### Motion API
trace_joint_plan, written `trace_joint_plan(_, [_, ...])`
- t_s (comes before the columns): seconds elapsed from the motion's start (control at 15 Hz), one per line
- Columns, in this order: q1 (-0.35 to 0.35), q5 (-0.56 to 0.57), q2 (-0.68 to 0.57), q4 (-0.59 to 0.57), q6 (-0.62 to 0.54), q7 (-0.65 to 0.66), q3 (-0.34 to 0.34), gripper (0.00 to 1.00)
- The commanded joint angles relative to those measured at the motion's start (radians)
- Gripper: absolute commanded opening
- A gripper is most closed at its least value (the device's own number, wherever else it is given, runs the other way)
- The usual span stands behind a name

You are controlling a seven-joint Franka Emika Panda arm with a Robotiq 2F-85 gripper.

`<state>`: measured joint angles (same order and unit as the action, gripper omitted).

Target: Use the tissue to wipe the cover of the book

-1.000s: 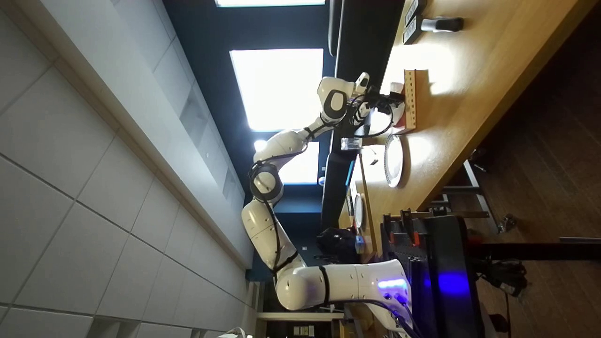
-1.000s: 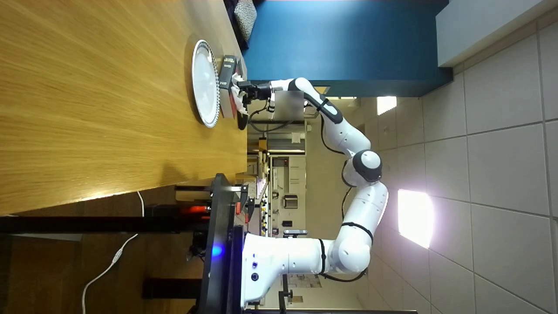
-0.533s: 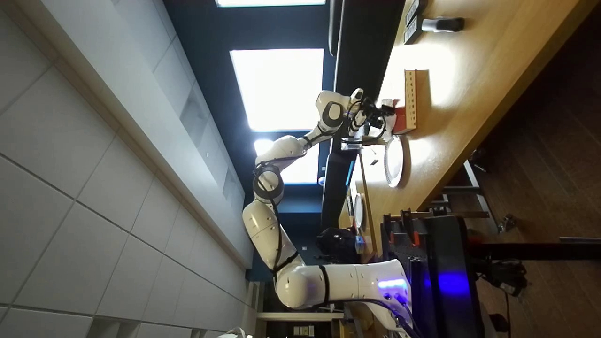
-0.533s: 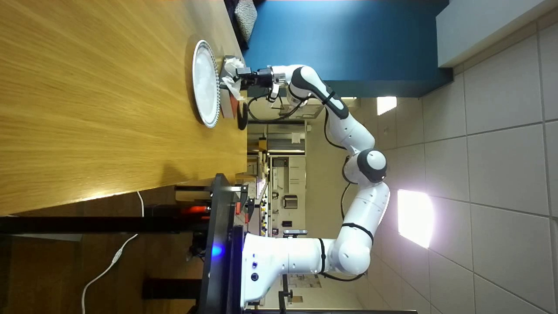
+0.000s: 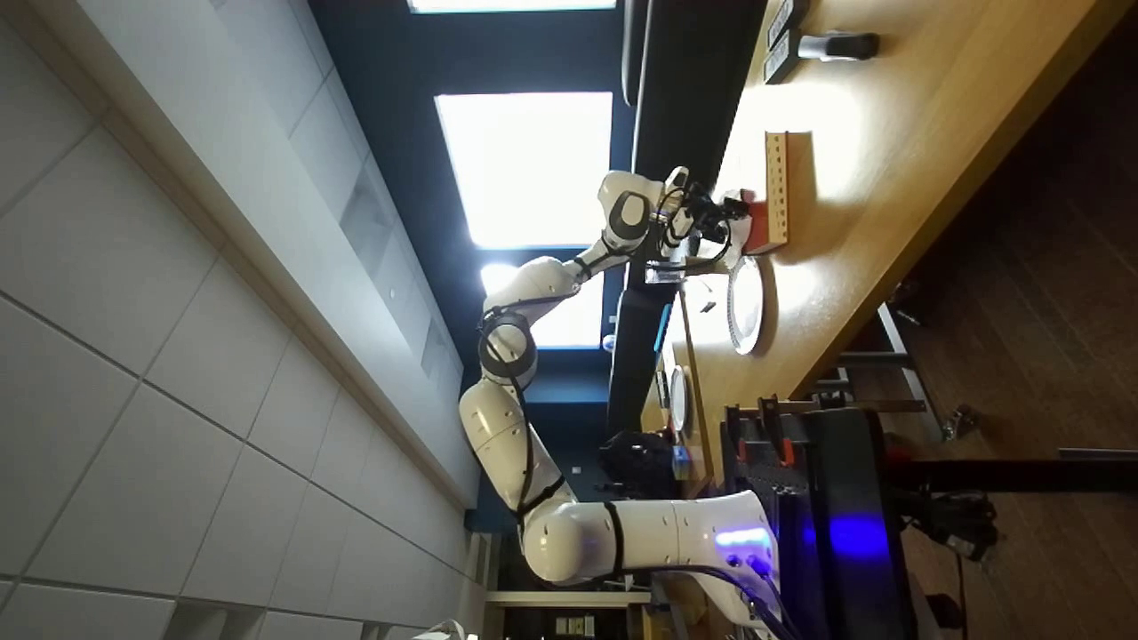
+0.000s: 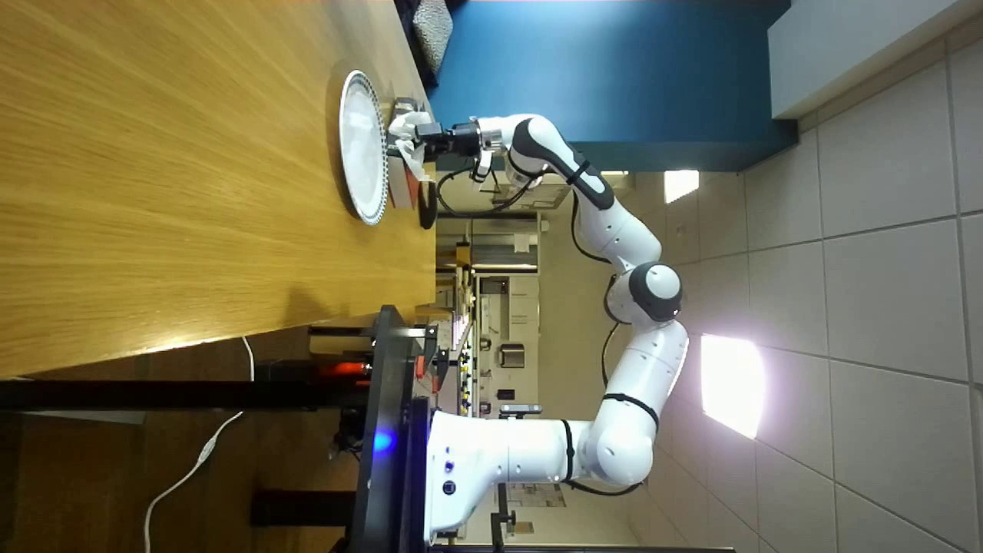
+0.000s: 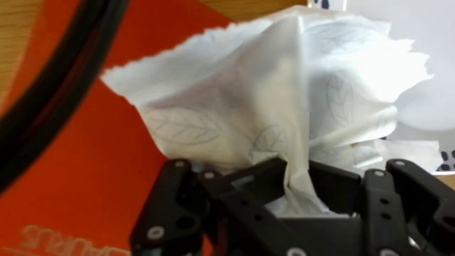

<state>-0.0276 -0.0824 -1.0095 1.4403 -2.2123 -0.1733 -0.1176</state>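
Note:
The book [image 5: 778, 191] lies flat on the wooden table, with a red cover that fills the left of the wrist view [image 7: 103, 156]. It also shows in an exterior view [image 6: 401, 184] with a dark spine partly covered. The white tissue [image 7: 227, 103] has leaf prints and is crumpled. It spreads over the book's cover and edge and reaches over the plate's rim in the wrist view. My gripper [image 7: 298, 174] is shut on the tissue, pinching it between the fingers. In both exterior views the gripper [image 5: 733, 212] [image 6: 430, 138] is just above the book's plate-side part.
A white plate with a patterned rim [image 5: 749, 304] stands beside the book, also at the upper right in the wrist view [image 7: 426, 110]. A dark box [image 5: 782, 57] and a grey-black object [image 5: 837, 45] lie farther along the table. A black cable [image 7: 60, 89] crosses the wrist view.
Over the first half second my gripper moved across the book toward the plate, carrying the tissue over the dark spine. Since then the arm has barely moved; the tissue shifted slightly.

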Motion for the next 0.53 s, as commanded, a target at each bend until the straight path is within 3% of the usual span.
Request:
trace_joint_plan(0.0, [0.05, -0.004, 0.005, -0.039, 0.049, 0.017, 0.034, 0.0])
trace_joint_plan(0.47, [0.106, 0.005, -0.023, -0.1, 0.079, 0.022, 0.071, 0.0])
